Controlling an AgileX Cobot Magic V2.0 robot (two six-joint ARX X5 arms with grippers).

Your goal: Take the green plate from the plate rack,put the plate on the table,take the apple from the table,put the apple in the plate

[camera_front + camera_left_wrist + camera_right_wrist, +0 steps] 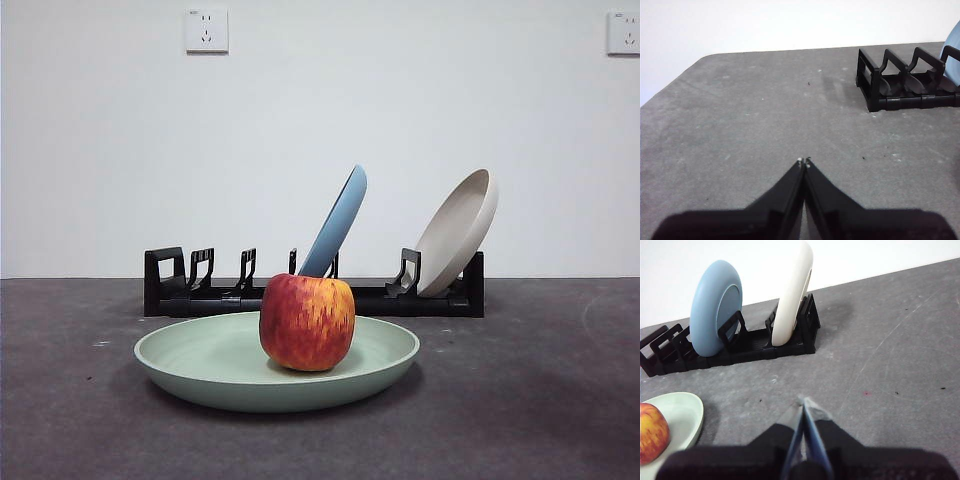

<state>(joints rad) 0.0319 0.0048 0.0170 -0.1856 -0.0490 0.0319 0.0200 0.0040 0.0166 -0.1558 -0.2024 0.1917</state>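
The green plate [200,365] lies flat on the dark grey table [540,400] in front of the black plate rack [190,290]. The red apple [307,322] stands upright in the middle of the plate. In the right wrist view the plate [682,415] and apple [652,432] show at one edge. My left gripper [804,161] is shut and empty above bare table beside the rack's end [875,85]. My right gripper [802,401] is shut and empty, above the table in front of the rack [755,347]. Neither gripper shows in the front view.
A light blue plate [337,220] and a cream-white plate [458,232] lean in the rack's slots; both show in the right wrist view, blue plate [715,307] and white plate [792,295]. A white wall with two sockets stands behind.
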